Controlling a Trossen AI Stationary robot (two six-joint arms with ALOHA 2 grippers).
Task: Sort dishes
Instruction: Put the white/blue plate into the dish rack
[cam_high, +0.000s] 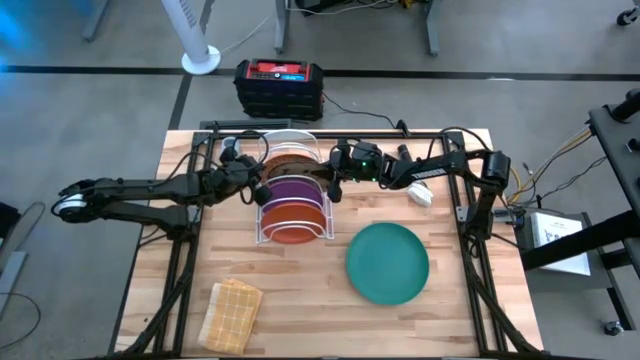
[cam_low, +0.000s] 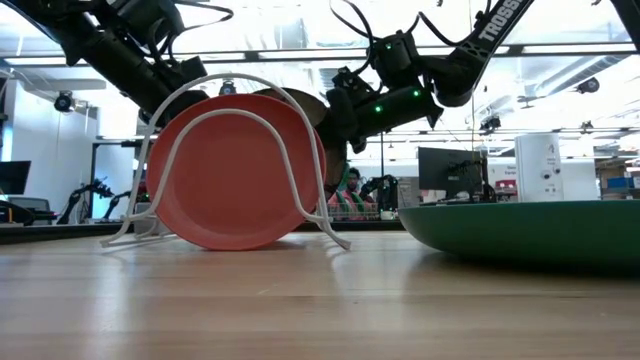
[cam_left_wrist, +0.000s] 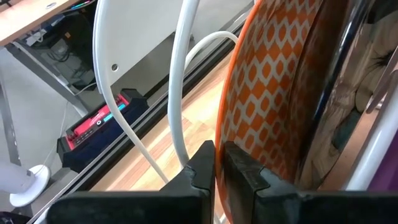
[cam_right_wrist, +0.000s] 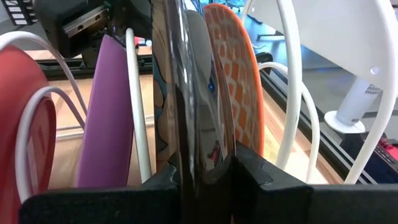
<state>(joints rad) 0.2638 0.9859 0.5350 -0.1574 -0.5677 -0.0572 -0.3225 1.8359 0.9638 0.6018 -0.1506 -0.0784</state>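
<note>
1. In the white wire rack (cam_high: 291, 205) on the surface (cam_high: 330, 320) stand the orange plate (cam_high: 292, 234), purple plate (cam_high: 291, 187), glossy brown plate (cam_right_wrist: 186, 93) and orange-patterned plate (cam_left_wrist: 273, 93).
2. The right end effector (cam_right_wrist: 208, 171) pinches the glossy brown plate.
3. The left end effector (cam_left_wrist: 216, 168), pressed together, is beside the orange-patterned plate.
4. The teal-green plate (cam_high: 388, 262) lies flat nearby.

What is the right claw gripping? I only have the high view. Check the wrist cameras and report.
Observer: The right claw is shut on the rim of the glossy brown plate, which stands upright among the wires of the white wire rack.
Operator: Now give me its neighbours.
Observer: The purple plate stands on one side of it and the orange-patterned plate on the other.
Operator: Report the left claw.
Observer: The left claw is shut, right at the orange-patterned plate's rim. I cannot tell whether it pinches that rim.
</note>
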